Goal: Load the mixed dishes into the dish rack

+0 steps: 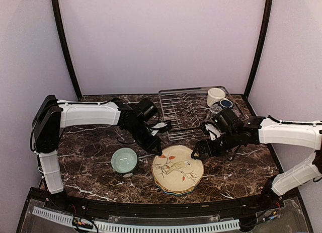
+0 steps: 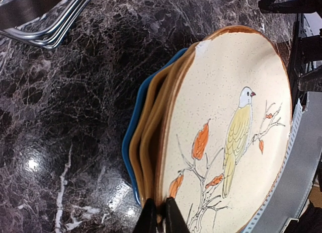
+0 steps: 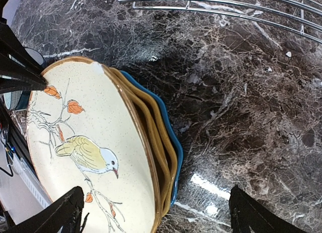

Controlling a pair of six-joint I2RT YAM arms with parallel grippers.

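The cream bird plate point(image 1: 178, 167) tops a stack at the table's front centre, with yellow point(image 2: 146, 142) and blue point(image 2: 128, 142) scalloped rims under it. My left gripper point(image 1: 157, 146) is at the stack's far-left edge, its jaws point(image 2: 161, 219) pinched shut on the cream plate's rim. My right gripper point(image 1: 197, 153) is wide open at the stack's right edge; in the right wrist view point(image 3: 156, 218) one finger point(image 3: 55, 218) hangs over the cream plate point(image 3: 85, 132) and the other over bare table. The mint-green bowl point(image 1: 124, 159) sits left of the stack.
The silver wire dish rack point(image 1: 186, 109) stands at the back centre-right, with a cream mug point(image 1: 216, 96), a navy mug point(image 1: 226, 103) and a clear tumbler point(image 1: 215, 110) at its right end. Its rails also show in both wrist views point(image 2: 45, 26) point(image 3: 226, 6). A ridged strip runs along the near edge.
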